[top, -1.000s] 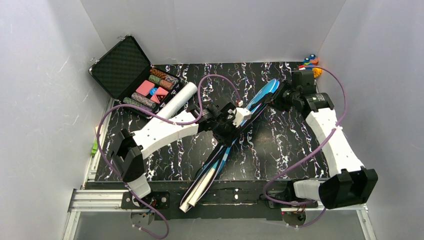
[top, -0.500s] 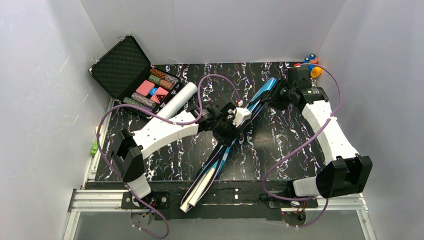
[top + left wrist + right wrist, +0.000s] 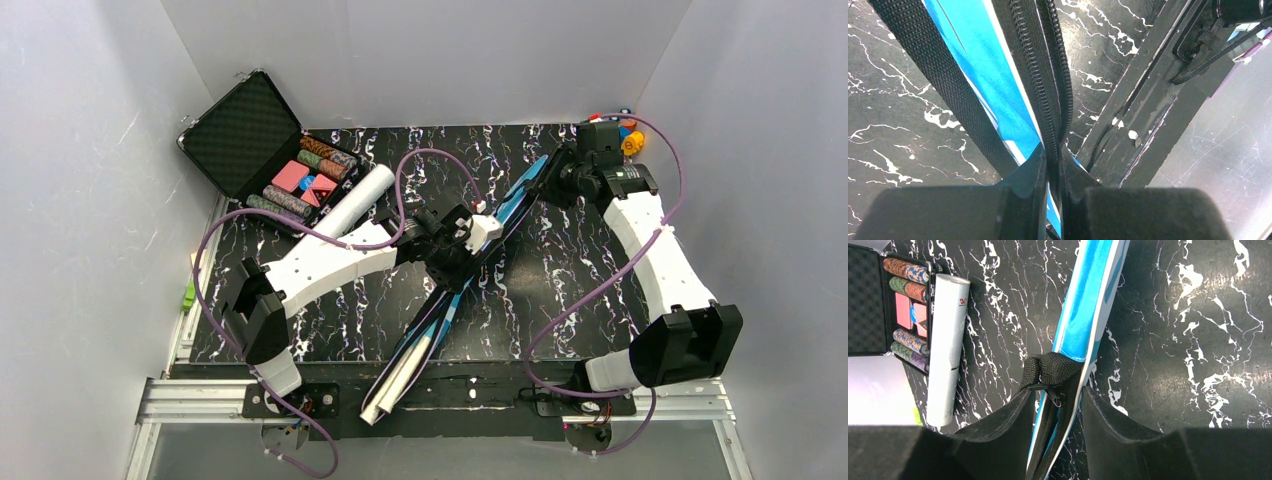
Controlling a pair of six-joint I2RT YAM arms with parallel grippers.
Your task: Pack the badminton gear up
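While the left gripper [image 3: 1052, 161] is pinched tight on the black zipper edge [image 3: 1040, 75] of the big blue racket-shaped fabric bag [image 3: 993, 85], the right gripper [image 3: 1057, 392] stands parted astride the bag's far end. Its dark fingers sit on either side of a bunched black webbing strap [image 3: 1050, 371] and do not clamp it. Seen from above, the bag runs as a long diagonal from the upper right of the frame through the centre, where the left gripper holds it, to the bottom centre. A long white cardboard tube [image 3: 947, 350] lies in the upper left, well apart from the bag and just beside an open black foam-lined case of coloured chips [image 3: 255, 135]. A small orange-and-blue toy [image 3: 632, 143] sits in the upper right corner, partly hidden. Everything rests on a black white-veined marble-look table [image 3: 1198, 340], with plain pale grey walls [image 3: 420, 60] on three sides.
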